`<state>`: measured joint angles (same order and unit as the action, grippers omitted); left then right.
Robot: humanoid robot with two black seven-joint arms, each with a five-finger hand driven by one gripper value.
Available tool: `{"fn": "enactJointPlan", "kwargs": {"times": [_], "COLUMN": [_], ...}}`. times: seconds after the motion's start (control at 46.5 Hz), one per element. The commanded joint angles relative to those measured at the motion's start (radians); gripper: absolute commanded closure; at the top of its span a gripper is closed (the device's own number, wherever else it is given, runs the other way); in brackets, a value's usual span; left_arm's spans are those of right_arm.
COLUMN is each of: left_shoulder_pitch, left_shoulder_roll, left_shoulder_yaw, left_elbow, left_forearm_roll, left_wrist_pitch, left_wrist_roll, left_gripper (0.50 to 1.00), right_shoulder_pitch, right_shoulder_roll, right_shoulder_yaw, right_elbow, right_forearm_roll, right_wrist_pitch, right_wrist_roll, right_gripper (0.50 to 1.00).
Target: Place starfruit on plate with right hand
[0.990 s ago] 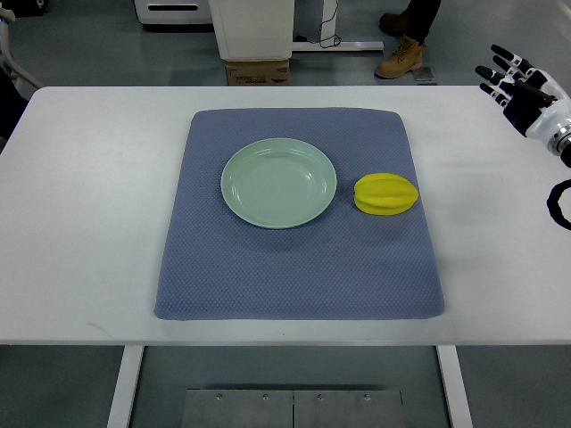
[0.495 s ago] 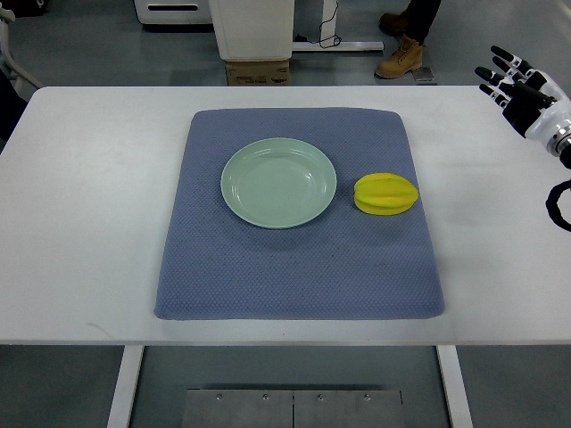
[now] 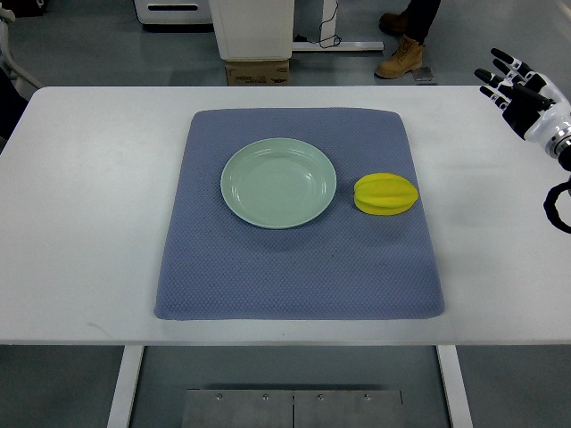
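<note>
A yellow starfruit (image 3: 385, 193) lies on the blue mat (image 3: 299, 267), just right of a pale green plate (image 3: 278, 182) that holds nothing. My right hand (image 3: 516, 89) is at the far right edge above the white table, well right of and beyond the starfruit. Its black fingers (image 3: 500, 73) are spread and hold nothing. My left hand is out of view.
The white table (image 3: 80, 214) carries the mat in its middle. A person's boots (image 3: 403, 55) stand on the floor beyond the table's far edge, near a cardboard box (image 3: 257, 71) and a white cabinet (image 3: 251, 27).
My right hand has stayed in place; nothing has moved.
</note>
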<state>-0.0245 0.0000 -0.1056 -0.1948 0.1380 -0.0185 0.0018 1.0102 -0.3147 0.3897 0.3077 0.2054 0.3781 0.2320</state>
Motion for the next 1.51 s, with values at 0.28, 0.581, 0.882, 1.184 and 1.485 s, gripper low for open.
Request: {"fn": "enactJointPlan", "kwargs": {"times": [0.28, 0.581, 0.882, 1.184, 1.485], "left_shoulder_pitch": [0.0, 0.0, 0.0, 0.0, 0.0], "left_shoulder_roll": [0.0, 0.0, 0.0, 0.0, 0.0], "left_shoulder_yaw": [0.0, 0.0, 0.001, 0.001, 0.0], "left_elbow": [0.0, 0.0, 0.0, 0.0, 0.0], "left_forearm_roll": [0.0, 0.0, 0.0, 0.0, 0.0], "left_wrist_pitch": [0.0, 0.0, 0.0, 0.0, 0.0], "left_wrist_roll": [0.0, 0.0, 0.0, 0.0, 0.0], "left_gripper": [0.5, 0.5, 0.5, 0.5, 0.5], "right_shoulder_pitch": [-0.005, 0.002, -0.03, -0.053, -0.078], "right_shoulder_roll": [-0.003, -0.001, -0.095, -0.208, -0.274], "right_shoulder_yaw": [-0.002, 0.0, -0.006, -0.008, -0.008], "right_elbow": [-0.018, 0.022, 0.214, 0.479, 0.705], "right_forearm_roll": [-0.001, 0.0, -0.003, -0.107, -0.225], "right_wrist_pitch": [-0.004, 0.031, 0.016, -0.103, -0.252], "right_wrist_roll": [-0.002, 0.003, 0.081, 0.127, 0.164], "right_gripper": [0.5, 0.5, 0.5, 0.5, 0.5]}}
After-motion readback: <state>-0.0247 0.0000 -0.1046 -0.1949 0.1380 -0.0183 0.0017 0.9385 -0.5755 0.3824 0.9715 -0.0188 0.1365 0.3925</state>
